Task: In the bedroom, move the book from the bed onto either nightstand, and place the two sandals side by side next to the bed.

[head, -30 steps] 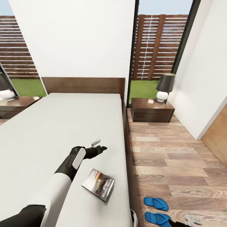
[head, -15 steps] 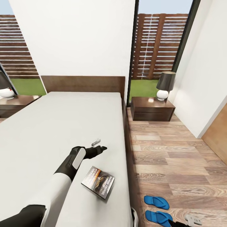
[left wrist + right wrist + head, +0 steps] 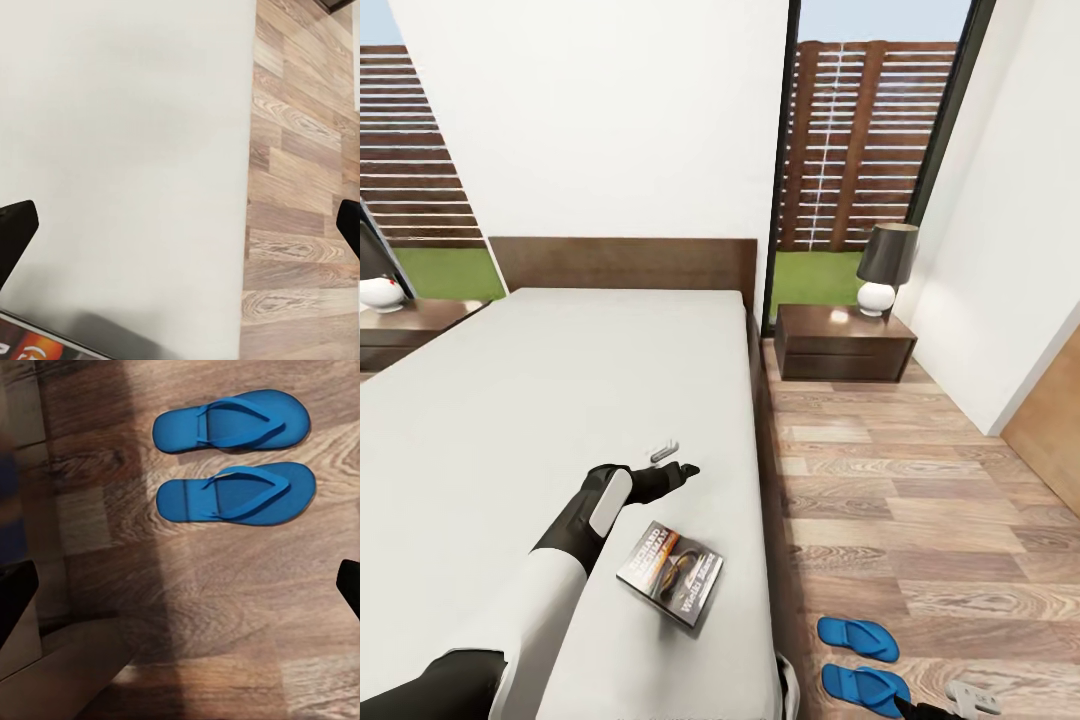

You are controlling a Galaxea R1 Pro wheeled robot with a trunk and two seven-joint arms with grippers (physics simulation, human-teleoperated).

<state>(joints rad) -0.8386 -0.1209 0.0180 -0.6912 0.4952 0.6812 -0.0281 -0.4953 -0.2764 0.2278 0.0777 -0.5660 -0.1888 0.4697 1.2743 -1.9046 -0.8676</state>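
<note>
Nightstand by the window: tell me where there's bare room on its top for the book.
The nightstand has a lamp at its right rear corner. The left and front of its glossy top look bare, enough for the book, which lies on the bed beside the open left gripper.

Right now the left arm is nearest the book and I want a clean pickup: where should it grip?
The book lies flat on the bed, turned askew, just short of the open left gripper. Its thin cover leaves only edges to pinch. I'd come from above and close over the corner nearest the gripper, or nudge it toward the bed's floor-side edge first.
</note>
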